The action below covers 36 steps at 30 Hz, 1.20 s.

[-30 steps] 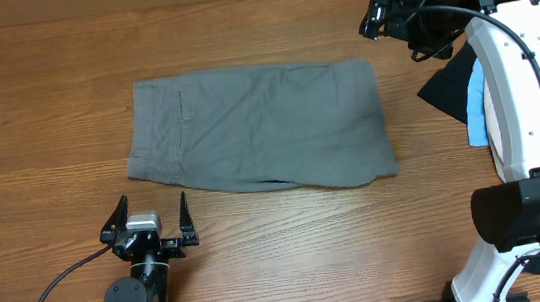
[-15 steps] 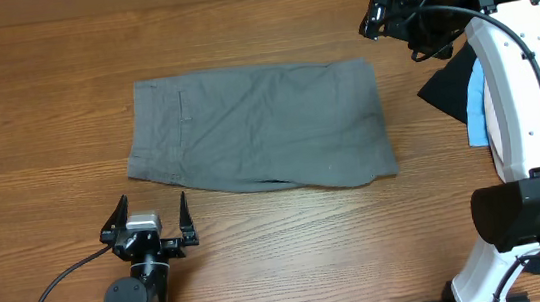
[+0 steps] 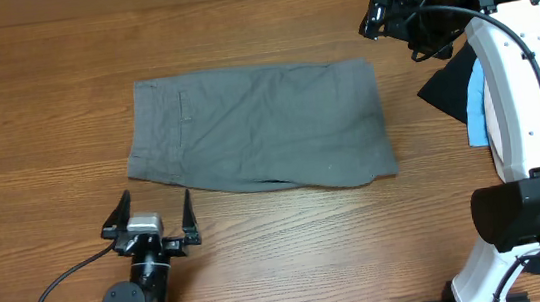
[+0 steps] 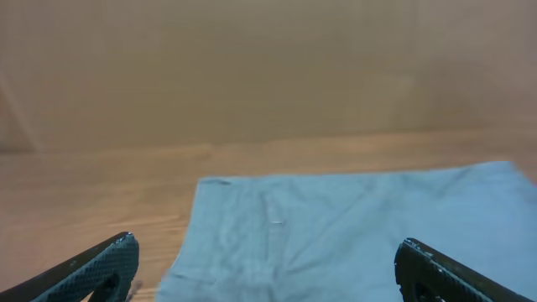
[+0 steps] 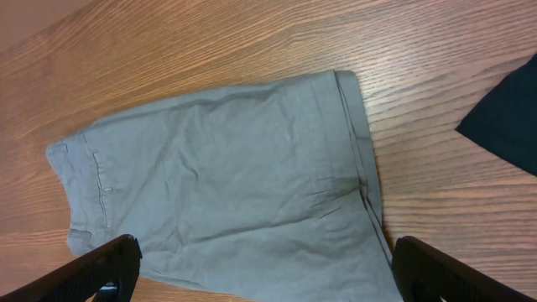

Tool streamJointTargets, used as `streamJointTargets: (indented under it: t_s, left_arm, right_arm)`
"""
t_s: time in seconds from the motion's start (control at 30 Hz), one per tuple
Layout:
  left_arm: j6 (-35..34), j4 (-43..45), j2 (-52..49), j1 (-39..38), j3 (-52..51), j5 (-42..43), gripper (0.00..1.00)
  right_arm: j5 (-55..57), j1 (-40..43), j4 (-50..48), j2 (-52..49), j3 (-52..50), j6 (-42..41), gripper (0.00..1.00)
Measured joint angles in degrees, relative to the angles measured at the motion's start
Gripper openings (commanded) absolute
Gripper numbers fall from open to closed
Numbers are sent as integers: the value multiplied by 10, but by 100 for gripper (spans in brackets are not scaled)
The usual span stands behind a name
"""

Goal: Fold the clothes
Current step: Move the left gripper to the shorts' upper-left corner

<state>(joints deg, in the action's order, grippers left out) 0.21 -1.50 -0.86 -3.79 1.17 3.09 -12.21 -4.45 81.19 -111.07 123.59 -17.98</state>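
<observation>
Left gripper has barely moved; nothing else has shifted. Its jaws stand wide and empty, just short of the shorts' near edge. The right gripper hangs above the far right corner of the shorts, jaws also wide and holding nothing.

The shorts lie flat mid-table as a rough rectangle, waistband to the left and hem to the right. They appear already doubled leg over leg, so the step in hand is probably the approach for a cross fold. The next move would call for each gripper to pinch a corner of one short end and carry it over to the other.

The cloth is mid-grey, matte woven fabric with light creases and a stitched pocket line near the waistband. Black and light-blue pieces lie at the right, partly hidden by the right arm.
</observation>
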Motion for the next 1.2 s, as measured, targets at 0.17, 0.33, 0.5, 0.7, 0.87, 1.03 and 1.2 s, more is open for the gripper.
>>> streamJointTargets:
  t_s: [0.17, 0.33, 0.5, 0.7, 0.87, 1.03, 1.2]
  left_arm:
    - [-1, -128, -10, 0, 104, 26, 100]
    - [4, -236, -103, 0, 317, 24, 100]
    - [31, -389, -295, 0, 554, 24, 100]
    - [53, -606, -603, 0, 844, 17, 100]
    - [63, -804, -854, 9, 1079, 37, 100]
    - [64, -861, -1060, 47, 1237, 98, 100]
    - [64, -810, -1177, 85, 1264, 103, 100]
  right_arm:
    - [0, 0, 0, 0, 0, 0, 100]
    - [0, 0, 0, 0, 0, 0, 100]
    - [0, 0, 1, 0, 0, 0, 100]
    - [0, 0, 1, 0, -1, 0, 100]
    - [0, 0, 0, 0, -1, 0, 100]
    - [0, 0, 0, 0, -1, 0, 100]
    - [0, 0, 0, 0, -1, 0, 100]
